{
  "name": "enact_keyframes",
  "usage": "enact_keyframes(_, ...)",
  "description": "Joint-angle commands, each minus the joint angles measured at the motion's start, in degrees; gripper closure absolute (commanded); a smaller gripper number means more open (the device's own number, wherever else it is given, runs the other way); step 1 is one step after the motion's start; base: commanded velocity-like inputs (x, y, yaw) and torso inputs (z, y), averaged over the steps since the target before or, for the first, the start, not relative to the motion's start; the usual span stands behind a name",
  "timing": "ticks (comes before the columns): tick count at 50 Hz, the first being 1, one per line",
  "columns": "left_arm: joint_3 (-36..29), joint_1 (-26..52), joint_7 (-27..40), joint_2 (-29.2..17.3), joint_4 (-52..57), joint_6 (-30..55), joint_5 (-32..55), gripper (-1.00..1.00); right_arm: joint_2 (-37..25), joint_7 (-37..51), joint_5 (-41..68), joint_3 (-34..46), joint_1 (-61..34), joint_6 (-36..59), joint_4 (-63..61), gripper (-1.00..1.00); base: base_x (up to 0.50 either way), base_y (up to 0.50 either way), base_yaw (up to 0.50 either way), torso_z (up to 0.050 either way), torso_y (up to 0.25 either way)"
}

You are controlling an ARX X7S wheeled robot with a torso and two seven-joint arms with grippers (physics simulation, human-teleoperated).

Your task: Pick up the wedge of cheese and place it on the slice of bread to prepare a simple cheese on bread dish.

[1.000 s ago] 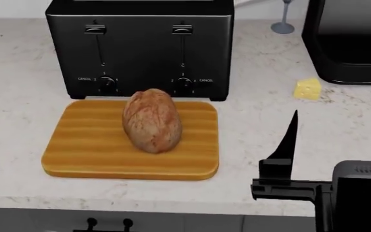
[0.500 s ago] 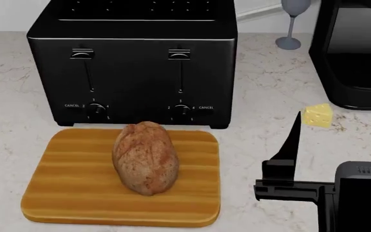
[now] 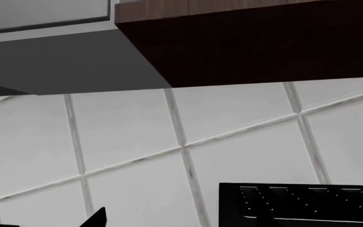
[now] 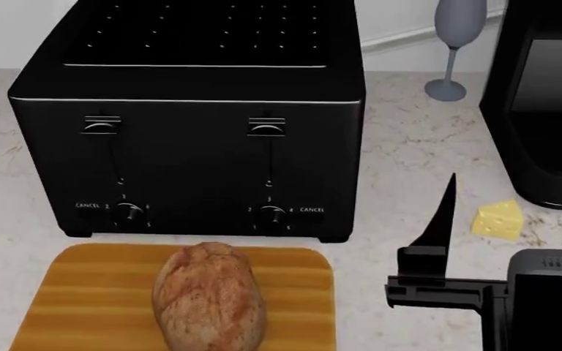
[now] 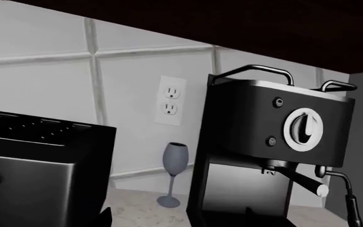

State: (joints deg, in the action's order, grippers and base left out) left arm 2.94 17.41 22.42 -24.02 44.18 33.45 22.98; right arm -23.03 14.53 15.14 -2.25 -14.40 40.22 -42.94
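The wedge of cheese (image 4: 499,219), pale yellow with holes, lies on the counter at the right, in front of the coffee machine. The slice of bread (image 4: 208,296), a brown oval loaf, rests on the orange cutting board (image 4: 76,307) at the head view's lower edge. My right gripper (image 4: 517,181) hovers open above the counter, its left finger (image 4: 443,212) just left of the cheese. It holds nothing. Of my left gripper (image 3: 178,223) only one fingertip (image 3: 98,218) shows, far off centre, facing the tiled wall. The cheese and bread are absent from both wrist views.
A large black toaster (image 4: 193,139) stands directly behind the board. A black coffee machine (image 4: 544,110) fills the right back. A grey wine glass (image 4: 454,29) stands between them by the wall. Dark upper cabinets (image 3: 251,42) hang overhead.
The head view has shifted so the toaster looms larger and the board, bread and cheese sit lower in frame. The right gripper keeps its place in frame, still open.
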Motion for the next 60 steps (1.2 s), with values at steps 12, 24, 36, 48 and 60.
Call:
enact_keyframes(12,-0.25,-0.02,0.31,-0.05,-0.31,-0.37,0.29,-1.00,-0.04,1.38,0.35,0.21,-0.92,3.29,1.03,-1.00,0.00,0.00,0.00,0.000,0.000)
enact_keyframes(24,-0.29,-0.43,0.35,-0.09,-0.74,-1.00,0.27,-1.00,0.00,1.63,0.94,1.06,-2.89,7.12,5.27,-1.00,0.00,0.00,0.00,0.000,0.000)
enact_keyframes(36,-1.18,-0.22,0.96,-0.63,-0.12,0.31,0.02,-1.00,0.25,2.32,1.32,1.26,-4.41,10.20,8.35,-1.00,0.00,0.00,0.00,0.000,0.000)
enact_keyframes(48,-0.79,-1.12,0.66,-0.24,-0.75,-1.68,0.19,-1.00,-0.20,2.27,1.44,3.29,-5.64,14.19,12.19,-1.00,0.00,0.00,0.00,0.000,0.000)
enact_keyframes(60,-0.55,-0.29,1.16,-0.63,0.18,-0.17,1.23,-1.00,-1.10,2.99,2.97,3.55,-8.67,22.50,11.50,-1.00,0.00,0.00,0.00,0.000,0.000)
